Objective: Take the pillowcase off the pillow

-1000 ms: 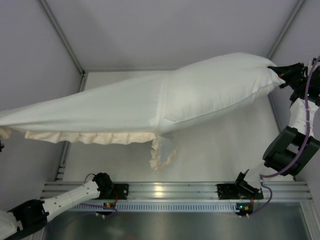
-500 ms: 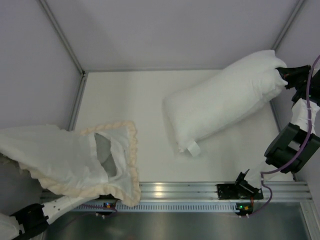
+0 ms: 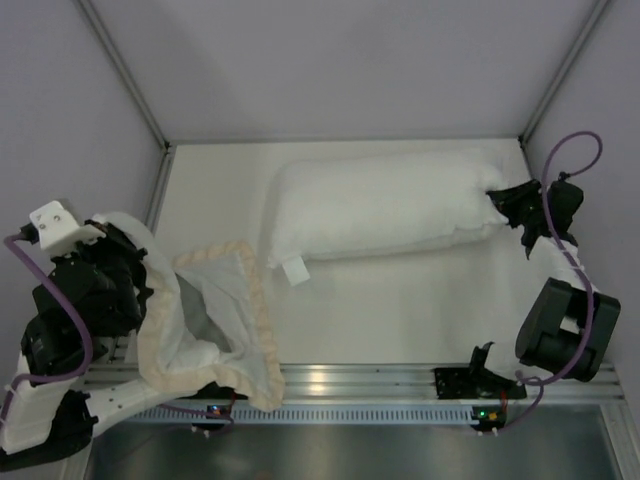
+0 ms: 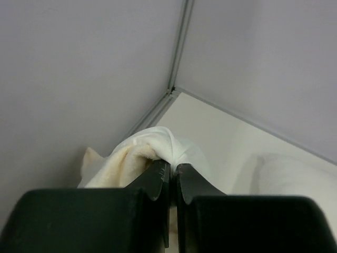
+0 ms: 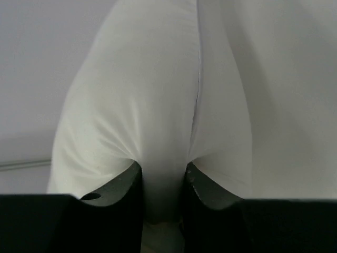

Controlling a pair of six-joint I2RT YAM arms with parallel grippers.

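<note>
Cover off: pillowcase (image 3: 215, 320) and pillow (image 3: 380, 205) lie well apart.
Pillowcase slumps at the counter's (image 3: 400, 310) near-left corner, ruffle spilling over the near edge, a fold pinched tight in the left gripper (image 4: 172, 167). Pillow lies along the far side, its right-end corner nipped by the right gripper (image 5: 162, 176). Both look light and limp, so corners or seams are the best hold. Grey face possibly inside.

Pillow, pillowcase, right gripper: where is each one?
pillow (image 3: 380, 205), top view, on its smooth white middle.
pillowcase (image 3: 257, 305), top view, on its cream ruffled border.
right gripper (image 5: 163, 176), right wrist view, midway between its jaws, which are shut on the pillow.
</note>
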